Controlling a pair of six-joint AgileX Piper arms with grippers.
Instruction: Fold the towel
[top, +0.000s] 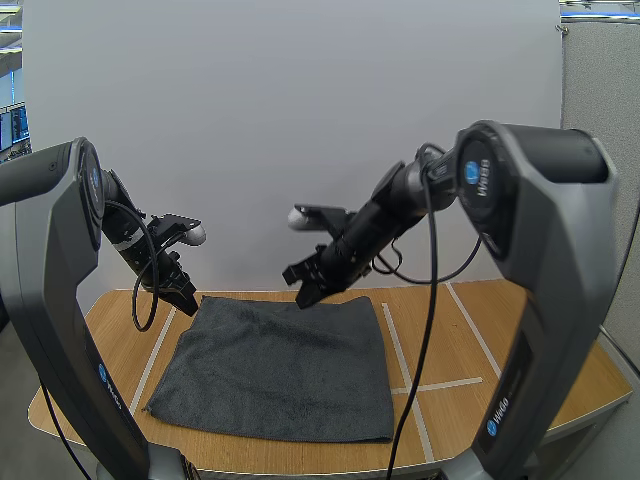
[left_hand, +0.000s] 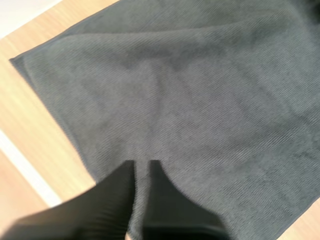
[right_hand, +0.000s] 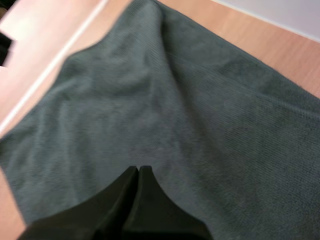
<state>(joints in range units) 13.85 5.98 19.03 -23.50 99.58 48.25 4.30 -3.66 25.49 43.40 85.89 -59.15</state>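
Note:
A dark grey towel (top: 280, 365) lies spread flat on the wooden table (top: 530, 350), slightly rumpled along its far edge. My left gripper (top: 188, 303) hovers just above the towel's far left corner. In the left wrist view its fingers (left_hand: 115, 200) stand a narrow gap apart over the towel (left_hand: 200, 100), holding nothing. My right gripper (top: 305, 294) hangs over the towel's far edge, near its middle. In the right wrist view its fingers (right_hand: 120, 200) lie together as one wedge above the cloth (right_hand: 175, 115), with nothing between them.
White tape lines (top: 400, 352) mark the tabletop to the right of the towel and along its left side (top: 155, 355). Bare wood shows on the right half of the table and along the front edge.

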